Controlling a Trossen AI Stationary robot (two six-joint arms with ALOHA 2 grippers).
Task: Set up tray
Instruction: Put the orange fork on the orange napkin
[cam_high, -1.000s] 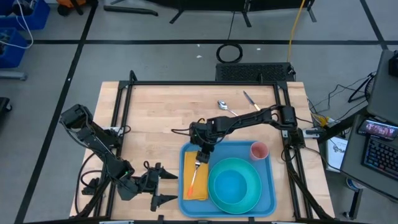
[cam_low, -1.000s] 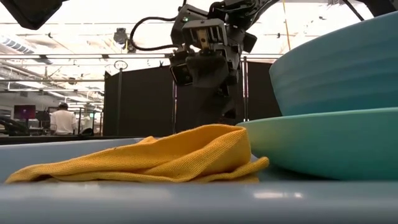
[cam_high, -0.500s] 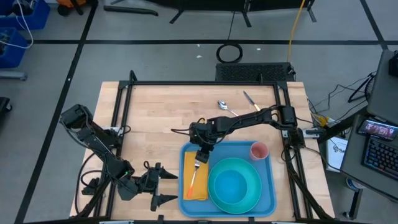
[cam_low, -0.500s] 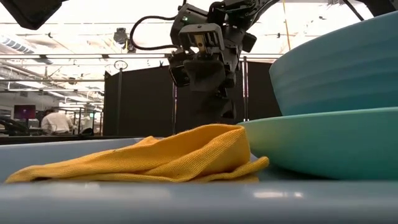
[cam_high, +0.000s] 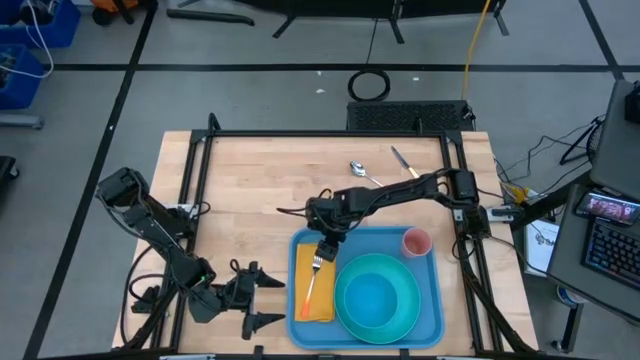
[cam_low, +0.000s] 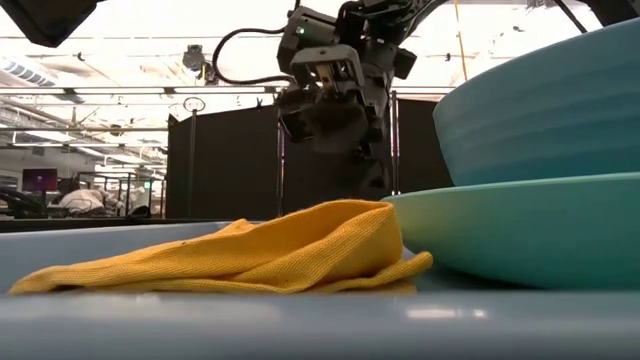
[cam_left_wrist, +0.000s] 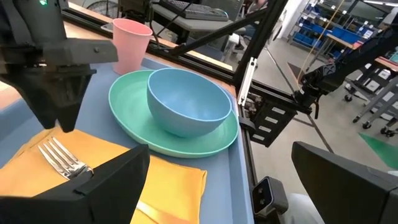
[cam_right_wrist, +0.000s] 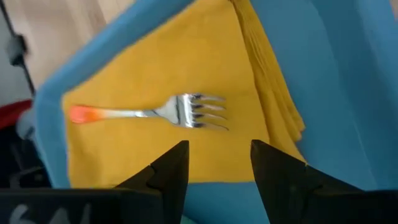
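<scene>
While the blue tray (cam_high: 432, 300) sits at the near edge of the tabletop (cam_high: 250, 190), towards its right corner, most of the setting is already on it. A folded orange-yellow napkin (cam_high: 300, 302) lies along the tray's left side with a fork (cam_high: 314, 277) on top, tines towards the far rim and its orange-tipped handle towards the near one. Just beside the napkin stands a teal plate (cam_high: 345, 312) carrying a blue bowl (cam_high: 374, 297), and a pink cup (cam_high: 416, 242) stands in the tray's far right corner.

The right gripper (cam_high: 327, 246) hangs over the tray's far left corner, just above the fork's tines. In the right wrist view its two dark fingers (cam_right_wrist: 166, 171) stand spread with nothing between them, and the fork (cam_right_wrist: 163, 112) lies flat on the napkin (cam_right_wrist: 155, 149) beyond them, so the fork looks placed and released. The left gripper (cam_high: 262, 299) waits near the tabletop's near left corner, just beside the tray's left rim, its jaws also spread and empty.

What seems left, as a judgement, is the cutlery on the bare wood outside the tray: a spoon (cam_high: 361, 171) and a knife (cam_high: 403, 161) lie side by side towards the far edge, well apart from the tray. Both would presumably go onto the napkin or beside the plate before the setting is complete.
</scene>
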